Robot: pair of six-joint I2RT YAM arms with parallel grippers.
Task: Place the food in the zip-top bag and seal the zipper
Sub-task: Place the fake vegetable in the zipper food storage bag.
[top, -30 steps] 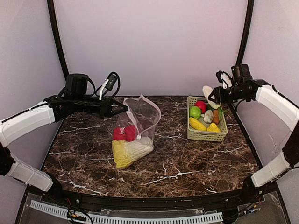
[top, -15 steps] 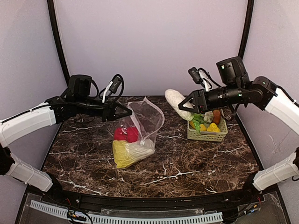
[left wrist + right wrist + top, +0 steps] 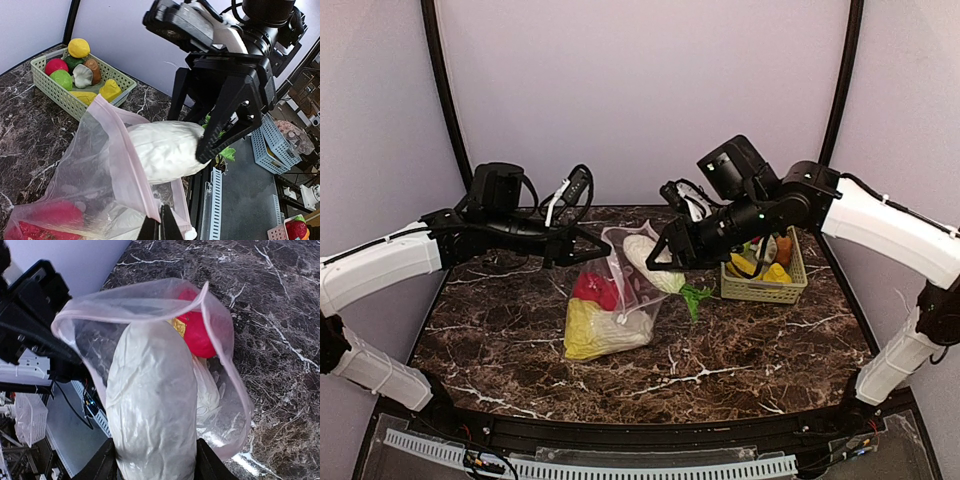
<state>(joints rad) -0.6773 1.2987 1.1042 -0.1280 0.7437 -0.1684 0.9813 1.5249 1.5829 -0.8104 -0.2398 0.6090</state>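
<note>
While left gripper [image 3: 160, 227] jaws pinch the zipper [image 3: 131, 167], right gripper [image 3: 152, 462] jaws, spread wide, grasp the white radish [image 3: 150, 390] at the zip-top bag [image 3: 227, 372] mouth.

The zip-top bag [image 3: 617, 285] is clear, faintly dotted plastic. It stands slumped on the desk [image 3: 740, 350] with its mouth open and raised. The zipper [image 3: 131, 165], a pale pink-white strip, rims the mouth. Its small white slider tab [image 3: 189, 233] sits at the strip's end nearest my left wrist camera. My left claw [image 3: 160, 227] pinches the mouth edge.

The white radish [image 3: 653, 262] is clamped in my right claw [image 3: 152, 462]. Its blunt end is just inside the rim and its green top [image 3: 695, 297] hangs outside. A yellow-white cabbage [image 3: 592, 332] and a red piece [image 3: 594, 290] lie at the bag's bottom. Other food [image 3: 80, 70] lies in the basket [image 3: 55, 95].
</note>
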